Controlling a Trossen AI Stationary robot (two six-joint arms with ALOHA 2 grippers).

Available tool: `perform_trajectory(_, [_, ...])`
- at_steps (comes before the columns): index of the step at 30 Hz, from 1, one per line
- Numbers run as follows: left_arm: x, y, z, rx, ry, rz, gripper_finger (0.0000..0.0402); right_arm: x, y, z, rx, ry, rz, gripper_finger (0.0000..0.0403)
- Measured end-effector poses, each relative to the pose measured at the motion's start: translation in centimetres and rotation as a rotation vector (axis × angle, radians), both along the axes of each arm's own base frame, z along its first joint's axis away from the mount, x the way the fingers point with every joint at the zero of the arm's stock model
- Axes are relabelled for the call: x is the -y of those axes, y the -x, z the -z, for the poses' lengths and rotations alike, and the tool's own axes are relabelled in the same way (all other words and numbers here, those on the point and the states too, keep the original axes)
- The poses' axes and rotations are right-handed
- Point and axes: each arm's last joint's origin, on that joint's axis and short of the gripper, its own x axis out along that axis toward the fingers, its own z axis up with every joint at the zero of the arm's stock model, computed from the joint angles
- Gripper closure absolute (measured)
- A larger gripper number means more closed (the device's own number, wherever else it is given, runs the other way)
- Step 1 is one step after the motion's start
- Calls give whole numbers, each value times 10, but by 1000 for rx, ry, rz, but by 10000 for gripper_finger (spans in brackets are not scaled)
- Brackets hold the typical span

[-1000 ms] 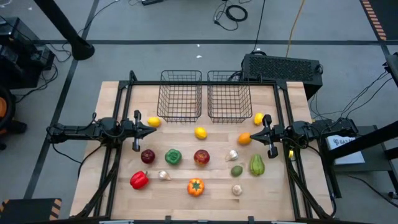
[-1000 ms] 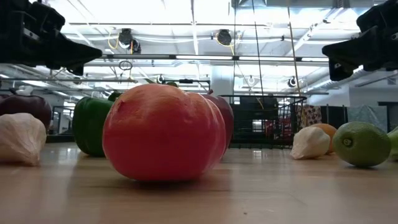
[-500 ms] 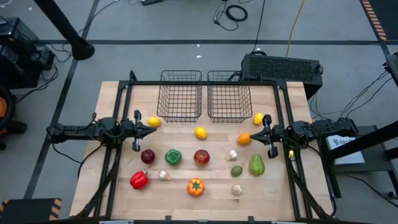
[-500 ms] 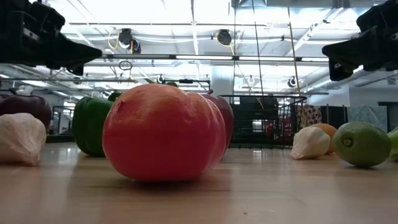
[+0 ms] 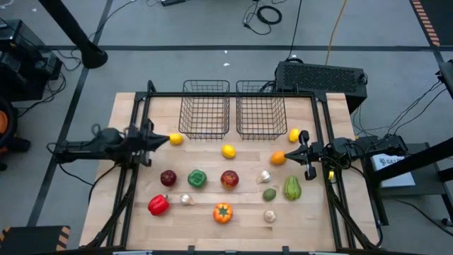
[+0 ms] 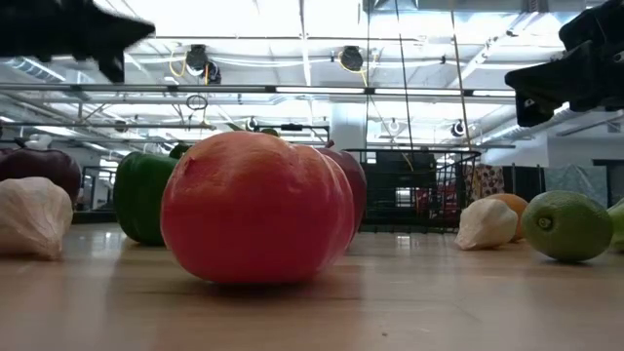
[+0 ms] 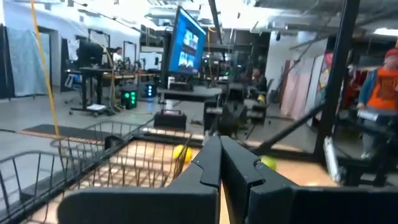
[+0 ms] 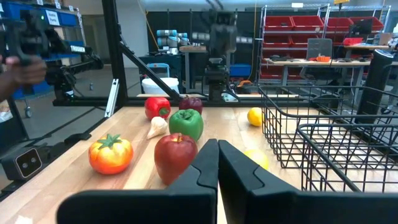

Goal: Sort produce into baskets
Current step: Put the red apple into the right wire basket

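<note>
Dark left hand [image 5: 164, 139] closed, empty, beside lemon [image 5: 176, 139].

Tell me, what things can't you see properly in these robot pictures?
- Low view: the tomato hides most of the red apple behind it.
- Low view: the left gripper is blurred and cut off by the top edge.
- Right wrist view: the gripper's own fingers hide part of a lemon.
</note>
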Motion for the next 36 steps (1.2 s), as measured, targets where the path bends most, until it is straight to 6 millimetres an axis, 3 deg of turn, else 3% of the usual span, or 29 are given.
perform_trajectory(5, [0, 18, -72, 40, 26, 9, 396, 0, 0, 0, 0, 0, 0, 403])
perform_trajectory(11, [2, 34, -179, 80, 12, 77, 396, 0, 0, 0, 2, 6, 10, 403])
perform_trajectory(14, [2, 32, -225, 14, 4, 81, 396, 0, 0, 0, -3, -81, 3, 403])
perform_trajectory(17, [2, 24, -255, -81, -26, 77, 396, 0, 0, 0, -12, -228, -1, 403])
perform_trajectory(19, [2, 15, -259, -161, 20, 83, 396, 0, 0, 0, -16, -273, -3, 403])
perform_trajectory(21, [3, -2, -251, -254, 116, 93, 396, 0, 0, 0, -19, -307, -7, 403])
perform_trajectory(27, [20, -65, -188, -498, 143, 72, 396, -2, -1, 2, -53, -344, -24, 403])
perform_trajectory(30, [32, -85, -169, -467, 106, 57, 396, -3, -3, 5, -79, -338, -20, 403])
perform_trajectory(36, [59, -103, -151, -344, -16, 41, 396, -3, -6, 7, -100, -329, 45, 403])
